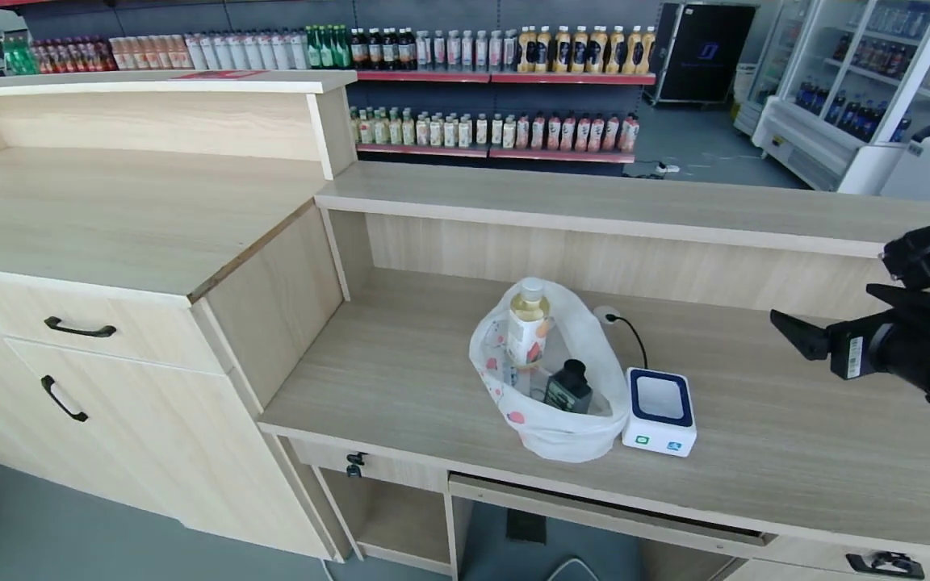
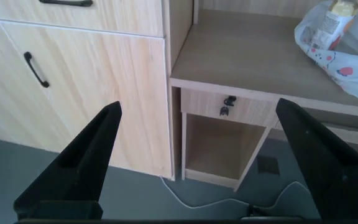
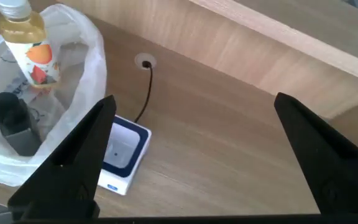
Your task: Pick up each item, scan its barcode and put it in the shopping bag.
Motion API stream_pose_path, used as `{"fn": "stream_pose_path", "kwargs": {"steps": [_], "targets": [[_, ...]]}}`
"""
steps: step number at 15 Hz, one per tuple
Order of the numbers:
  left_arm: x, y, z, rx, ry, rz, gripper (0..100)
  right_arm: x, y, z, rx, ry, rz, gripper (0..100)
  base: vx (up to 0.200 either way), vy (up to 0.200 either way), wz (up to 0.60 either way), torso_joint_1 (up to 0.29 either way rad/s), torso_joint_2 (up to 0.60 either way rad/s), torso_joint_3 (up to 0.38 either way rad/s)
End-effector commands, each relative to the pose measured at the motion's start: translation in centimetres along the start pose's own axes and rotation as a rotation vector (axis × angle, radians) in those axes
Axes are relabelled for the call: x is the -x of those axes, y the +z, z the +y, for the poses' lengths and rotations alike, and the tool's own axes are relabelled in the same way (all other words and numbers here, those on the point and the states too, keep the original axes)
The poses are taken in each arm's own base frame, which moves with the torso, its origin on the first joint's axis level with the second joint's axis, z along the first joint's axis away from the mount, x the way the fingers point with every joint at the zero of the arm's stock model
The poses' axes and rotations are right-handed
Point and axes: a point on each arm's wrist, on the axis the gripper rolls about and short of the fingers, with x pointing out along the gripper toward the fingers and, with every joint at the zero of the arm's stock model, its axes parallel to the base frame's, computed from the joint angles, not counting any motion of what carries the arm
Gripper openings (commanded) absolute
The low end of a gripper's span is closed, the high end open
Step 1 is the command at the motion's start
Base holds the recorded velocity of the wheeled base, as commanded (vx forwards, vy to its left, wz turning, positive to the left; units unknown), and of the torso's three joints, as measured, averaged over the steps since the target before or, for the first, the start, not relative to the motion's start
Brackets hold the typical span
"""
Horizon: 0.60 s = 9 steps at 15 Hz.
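Note:
A white plastic shopping bag (image 1: 562, 440) stands open on the wooden desk (image 1: 400, 379). Inside it a pale yellow drink bottle (image 1: 528, 323) stands upright beside a dark bottle (image 1: 568, 386). Touching the bag's right side is the white barcode scanner (image 1: 659, 410) with its blue-framed window. My right gripper (image 1: 828, 323) hovers open and empty above the desk, well to the right of the scanner. The right wrist view shows that gripper (image 3: 197, 162) to the right of the scanner (image 3: 123, 152), bag (image 3: 86, 37) and yellow bottle (image 3: 27, 37). My left gripper (image 2: 194, 162) hangs open and empty in front of the cabinet, with the bag (image 2: 340, 62) far off.
A black cable (image 1: 634, 339) runs from the scanner to a hole in the desk. A raised counter ledge (image 1: 594, 202) walls the desk's back, a tall cabinet (image 1: 110, 266) its left. A keyboard drawer (image 1: 594, 508) sits below. Drink shelves (image 1: 497, 81) and fridges stand behind.

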Motion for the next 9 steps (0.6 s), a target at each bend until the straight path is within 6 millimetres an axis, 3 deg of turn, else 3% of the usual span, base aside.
{"fn": "stream_pose_path", "kwargs": {"steps": [1, 3, 5, 9], "targets": [[0.0, 0.0, 0.0, 0.0, 0.001, 0.001, 100, 2.8, 1.2, -1.1, -0.057, -0.081, -0.033, 100, 0.0, 0.0, -0.6, 0.002, 0.0, 0.007], [0.0, 0.0, 0.0, 0.0, 0.001, 0.001, 100, 4.3, 1.7, -1.5, -0.102, -0.121, -0.059, 100, 0.0, 0.0, -0.3, -0.001, 0.0, 0.004], [0.0, 0.0, 0.0, 0.0, 0.001, 0.001, 100, 7.5, 1.0, -0.9, -0.248, -0.101, -0.097, 100, 0.0, 0.0, 0.0, 0.0, 0.0, 0.0], [0.0, 0.0, 0.0, 0.0, 0.001, 0.001, 100, 15.5, -5.9, 2.0, -0.258, -0.057, -0.055, 100, 0.0, 0.0, 0.0, 0.0, 0.0, 0.0]]}}
